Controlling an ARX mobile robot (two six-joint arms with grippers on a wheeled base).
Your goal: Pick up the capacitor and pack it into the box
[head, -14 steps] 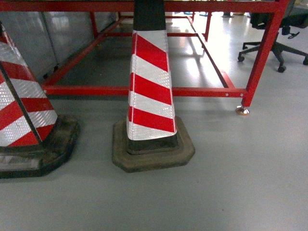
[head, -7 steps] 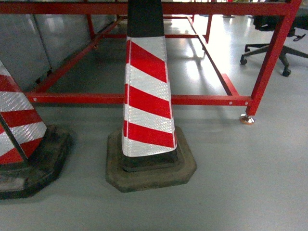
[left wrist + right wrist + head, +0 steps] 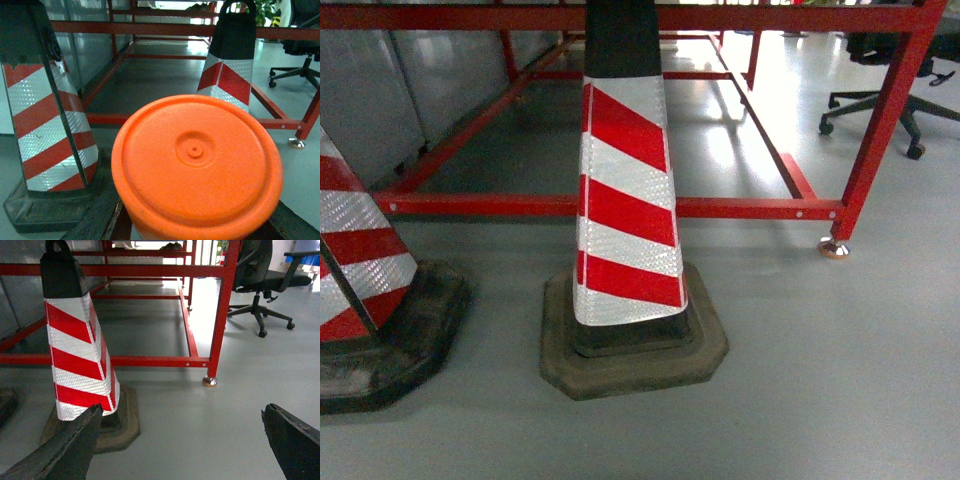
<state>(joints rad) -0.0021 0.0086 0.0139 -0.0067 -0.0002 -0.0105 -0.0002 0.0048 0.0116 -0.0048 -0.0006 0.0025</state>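
Observation:
The capacitor (image 3: 197,165), an orange rounded piece with a small dimple in its flat face, fills the lower half of the left wrist view. My left gripper (image 3: 197,222) is shut on it, and its dark fingers (image 3: 100,217) show at either side below the piece. In the right wrist view my right gripper (image 3: 181,412) stands open over bare grey floor, with nothing between its fingers (image 3: 75,440). Neither gripper shows in the head view. The box is out of view.
A red-and-white striped traffic cone (image 3: 625,200) on a dark rubber base stands directly ahead, and a second cone (image 3: 360,290) is at the left. Behind them runs a low red steel frame (image 3: 610,207) with a foot (image 3: 833,247). An office chair (image 3: 900,100) is at the far right.
The head view has shifted: the middle cone and the red frame sit slightly lower than a second ago. Nothing has moved in the last half second.

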